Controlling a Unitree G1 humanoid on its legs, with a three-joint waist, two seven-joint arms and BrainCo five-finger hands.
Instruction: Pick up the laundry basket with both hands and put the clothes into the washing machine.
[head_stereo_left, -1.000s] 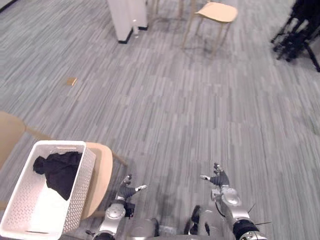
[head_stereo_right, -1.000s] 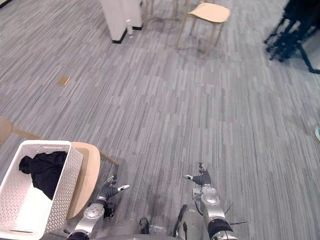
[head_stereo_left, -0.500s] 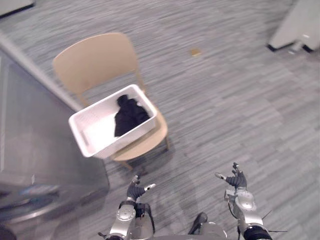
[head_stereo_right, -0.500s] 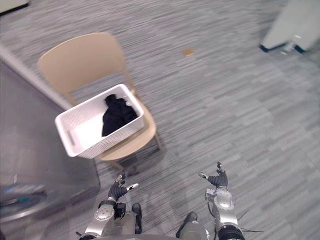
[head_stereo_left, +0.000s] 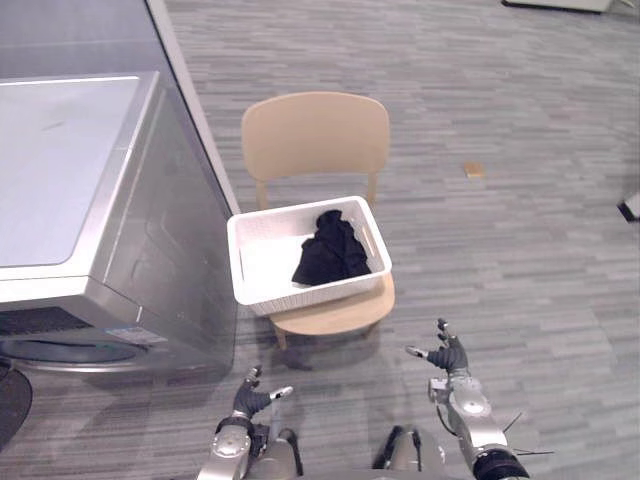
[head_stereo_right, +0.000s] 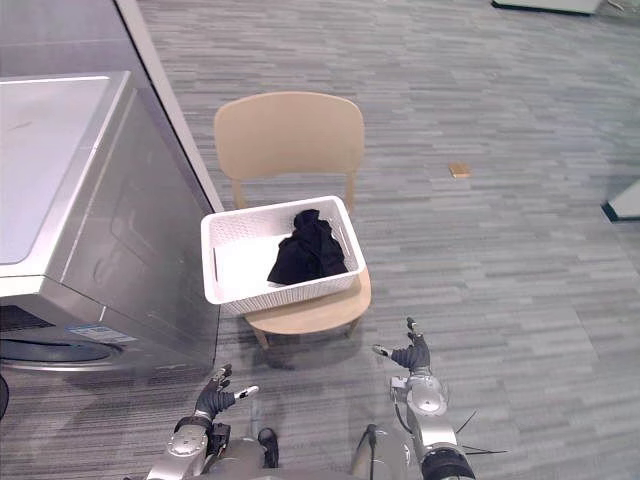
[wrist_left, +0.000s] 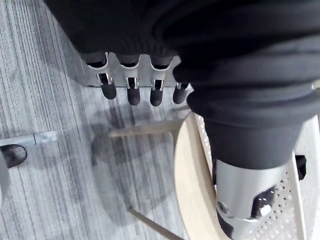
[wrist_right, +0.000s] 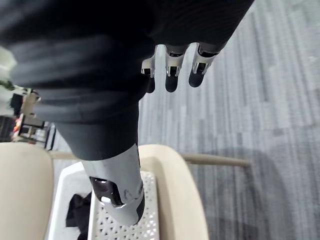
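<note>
Laundry basket (head_stereo_left: 310, 291) (black clothes (head_stereo_left: 330, 255) inside) on chair (head_stereo_left: 315, 135) beside washing machine (head_stereo_left: 90, 200), left hand (head_stereo_left: 250, 400), right hand (head_stereo_left: 450, 357) loose-fingered, empty

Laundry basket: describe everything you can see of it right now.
The laundry basket is white, rectangular, with perforated plastic-looking walls. It sits upright on the chair seat, overhanging toward the washing machine. A black garment lies bunched in the end away from the machine. The left hand and right hand, both open, are apart from it.
</note>
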